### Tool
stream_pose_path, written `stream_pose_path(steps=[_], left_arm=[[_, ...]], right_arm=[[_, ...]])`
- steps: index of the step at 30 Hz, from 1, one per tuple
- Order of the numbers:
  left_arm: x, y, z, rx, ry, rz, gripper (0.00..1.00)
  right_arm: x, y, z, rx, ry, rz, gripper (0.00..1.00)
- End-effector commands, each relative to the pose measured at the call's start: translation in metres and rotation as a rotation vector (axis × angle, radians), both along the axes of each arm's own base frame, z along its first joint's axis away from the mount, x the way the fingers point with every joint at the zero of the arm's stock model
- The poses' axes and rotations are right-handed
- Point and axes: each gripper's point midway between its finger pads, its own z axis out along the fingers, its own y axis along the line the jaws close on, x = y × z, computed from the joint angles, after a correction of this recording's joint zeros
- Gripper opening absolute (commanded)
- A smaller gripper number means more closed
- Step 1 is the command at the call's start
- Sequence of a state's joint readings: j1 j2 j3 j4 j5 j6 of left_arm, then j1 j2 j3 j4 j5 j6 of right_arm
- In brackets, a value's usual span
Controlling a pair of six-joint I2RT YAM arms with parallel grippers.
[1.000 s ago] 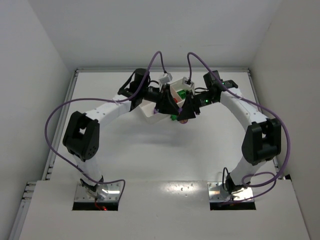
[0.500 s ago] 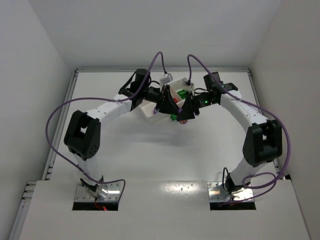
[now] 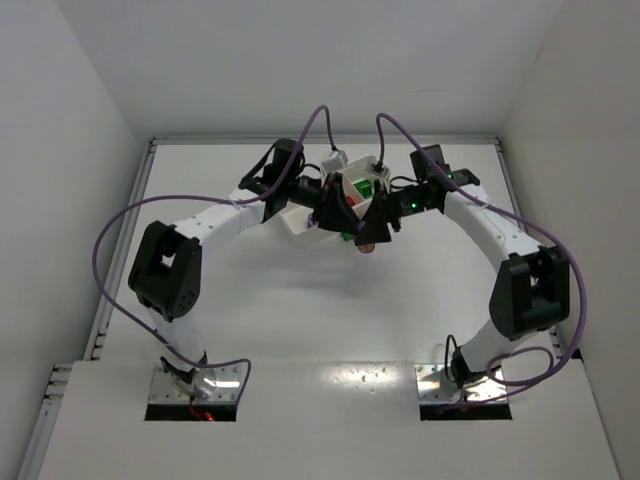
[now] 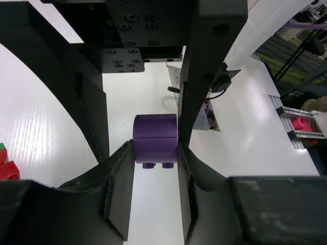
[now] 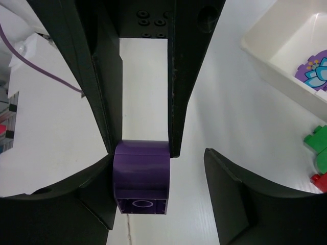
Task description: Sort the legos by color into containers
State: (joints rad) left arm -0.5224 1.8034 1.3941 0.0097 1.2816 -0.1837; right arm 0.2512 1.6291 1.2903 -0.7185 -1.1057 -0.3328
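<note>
Left wrist view: small purple hard-plastic brick clamped in left gripper, aloft near the long white plastic tray. Right gripper is open around it. Judged light, stiff, slick; hold flat sides.

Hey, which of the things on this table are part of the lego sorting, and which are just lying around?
Part of the job:
- purple brick, clamped in the left gripper, with the right gripper open around it
- green brick
- red brick
- white tray

Just there:
- purple cables
- purple flower-shaped thing in the tray, purpose unclear
</note>
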Motion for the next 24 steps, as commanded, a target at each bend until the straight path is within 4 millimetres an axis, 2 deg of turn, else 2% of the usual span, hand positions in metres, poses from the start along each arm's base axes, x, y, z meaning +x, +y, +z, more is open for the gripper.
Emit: stream_pose_path(steps=[1,9,13,18,24], left_arm=[[-0.008,-0.005,0.01,-0.034,-0.057,-0.056,0.01],[0.0,0.002,-0.003,0.001,-0.073,-0.023,0.01],[0.004,0.007,-0.005,0.015,-0.077,-0.008,0.01],[0.005,0.007,-0.005,0.021,-0.085,-0.003,0.0],[0.005,0.007,-0.003,0.019,-0.095,-0.004,0.0]], right_arm=[[0.002,-0.003,0.017,0.031,-0.075,0.003,0.65],[-0.006,-0.01,0.02,0.034,-0.077,0.02,0.65],[-0.011,-0.01,0.026,0.046,-0.073,0.04,0.61],[-0.013,-0.011,0.021,0.058,-0.028,0.059,0.56],[-0.013,-0.01,0.021,0.066,-0.005,0.085,0.56]])
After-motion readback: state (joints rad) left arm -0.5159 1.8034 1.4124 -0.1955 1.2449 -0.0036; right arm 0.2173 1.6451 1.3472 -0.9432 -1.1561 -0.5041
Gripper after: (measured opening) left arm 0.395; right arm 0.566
